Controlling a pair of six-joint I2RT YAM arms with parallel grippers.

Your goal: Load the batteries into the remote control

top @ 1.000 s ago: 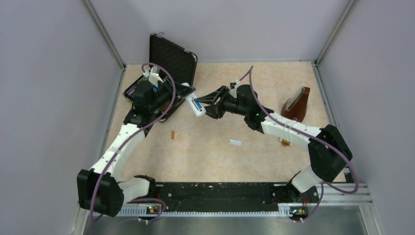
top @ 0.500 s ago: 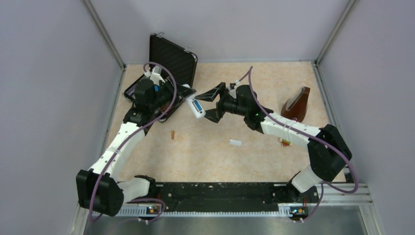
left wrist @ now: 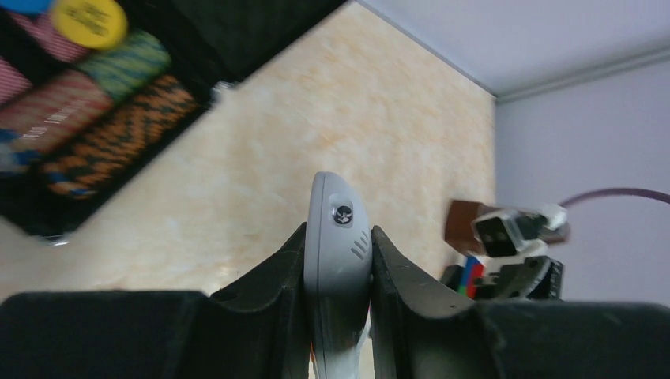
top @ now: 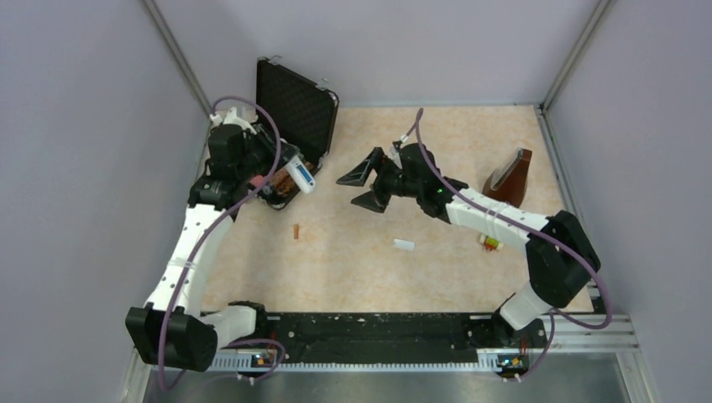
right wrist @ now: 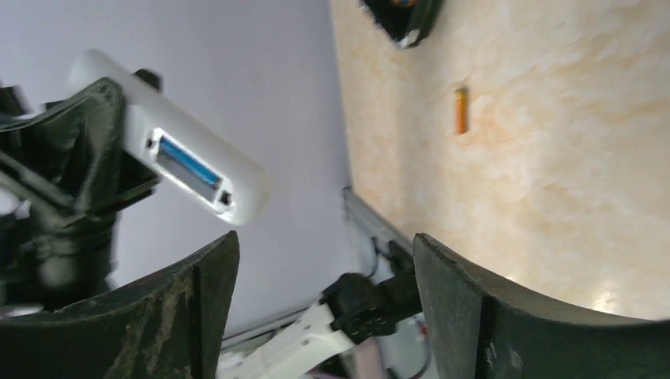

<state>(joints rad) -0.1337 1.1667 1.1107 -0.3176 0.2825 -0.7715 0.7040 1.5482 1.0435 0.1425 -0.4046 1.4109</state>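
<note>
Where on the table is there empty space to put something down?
Widest bare patch: the beige tabletop between the small orange-brown battery, the small white flat cover and the black base rail. Also the far strip beside the brown wedge-shaped block. Crowded: far-left corner, with the open black case and left gripper holding the white remote.

No text, label, brand or number can be read anywhere here.

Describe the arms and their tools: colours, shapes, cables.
The left arm and right arm have white links, bulky black joints and a looping purple cable each. The left tool and right tool have two black wedge-shaped fingers. A small green light glows on the right arm.
</note>
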